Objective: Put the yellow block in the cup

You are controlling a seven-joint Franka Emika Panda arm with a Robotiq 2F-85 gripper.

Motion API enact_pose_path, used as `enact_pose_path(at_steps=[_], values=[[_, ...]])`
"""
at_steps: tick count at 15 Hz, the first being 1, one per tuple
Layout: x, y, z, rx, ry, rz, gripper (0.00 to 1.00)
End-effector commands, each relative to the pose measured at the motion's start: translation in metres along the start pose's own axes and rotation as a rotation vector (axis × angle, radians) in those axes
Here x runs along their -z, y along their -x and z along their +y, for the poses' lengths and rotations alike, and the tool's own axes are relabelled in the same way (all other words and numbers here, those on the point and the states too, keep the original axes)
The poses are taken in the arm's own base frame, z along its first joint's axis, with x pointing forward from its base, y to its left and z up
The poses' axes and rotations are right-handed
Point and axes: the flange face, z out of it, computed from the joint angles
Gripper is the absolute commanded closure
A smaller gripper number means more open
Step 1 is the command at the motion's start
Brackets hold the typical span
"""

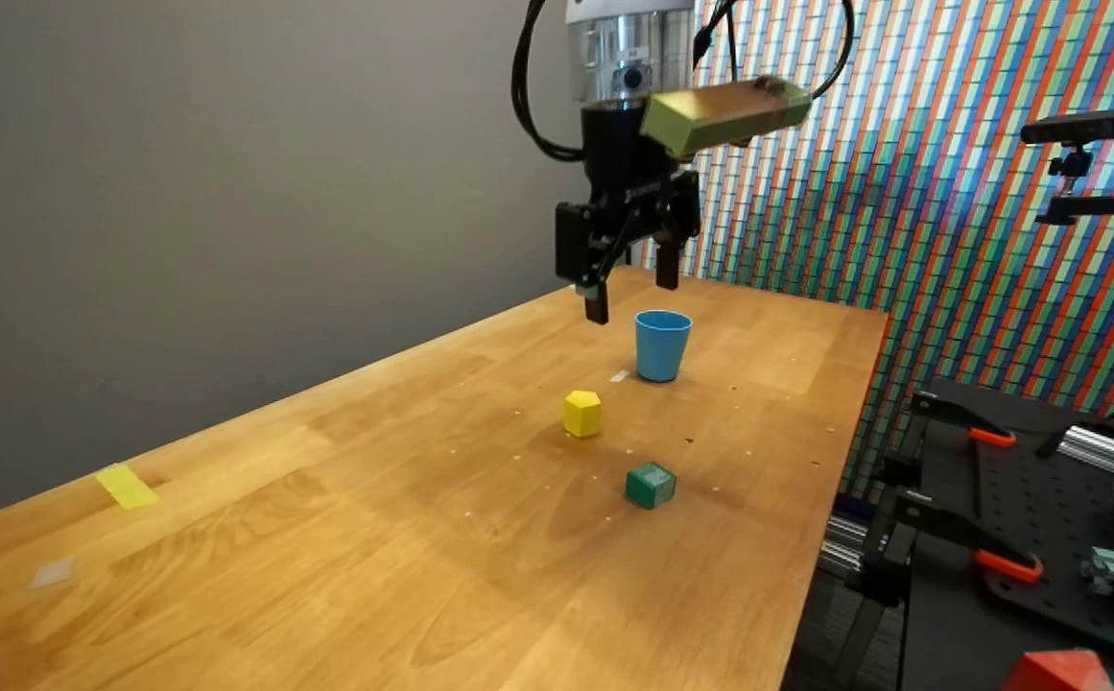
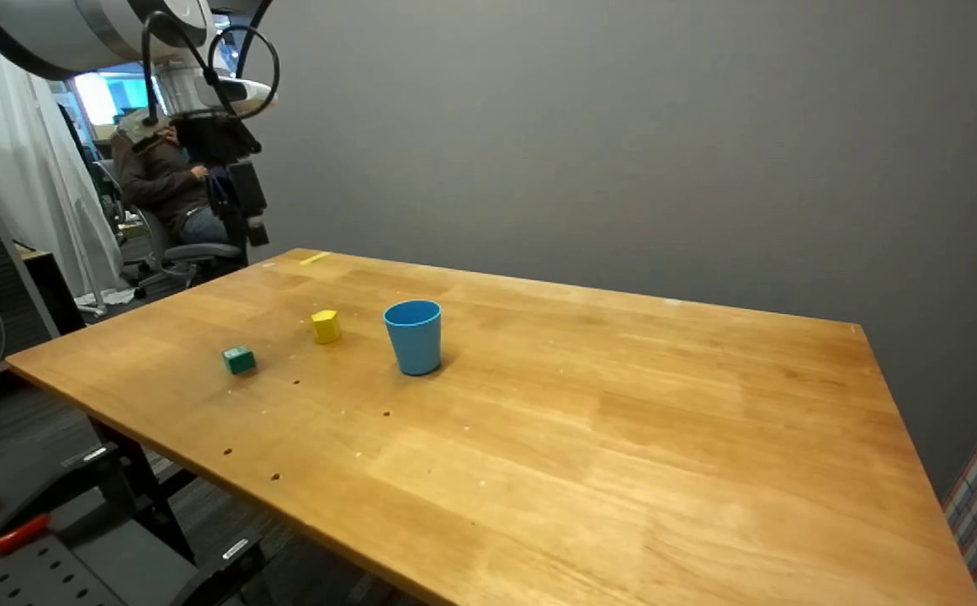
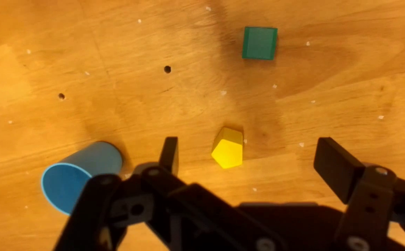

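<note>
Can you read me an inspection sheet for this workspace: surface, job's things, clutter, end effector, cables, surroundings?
Surface: wooden table, with small dark holes and pale specks.
Job's things: yellow block standing on the table, apart from the upright blue cup.
Clutter: green block and a yellow tape-like patch on the table.
End effector: open above the table, nothing held.
Cables: black cables looped beside the arm.
Surroundings: grey wall, multicoloured backdrop, seated person, orange-tipped black clamps.
</note>
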Motion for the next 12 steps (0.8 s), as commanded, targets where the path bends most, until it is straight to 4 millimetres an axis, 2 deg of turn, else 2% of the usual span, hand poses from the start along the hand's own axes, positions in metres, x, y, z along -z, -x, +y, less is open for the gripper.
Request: enact_pose_path(at_steps=[1,6,12], values=[[-0.035,-0.028,-0.014,-0.019,-0.007,-0.024,0.0],[-0.086,-0.055,-0.011,-0.054,-0.029,-0.078,0.0],[-0.131,-0.08,-0.012,-0.071,-0.035,-0.12,0.0]])
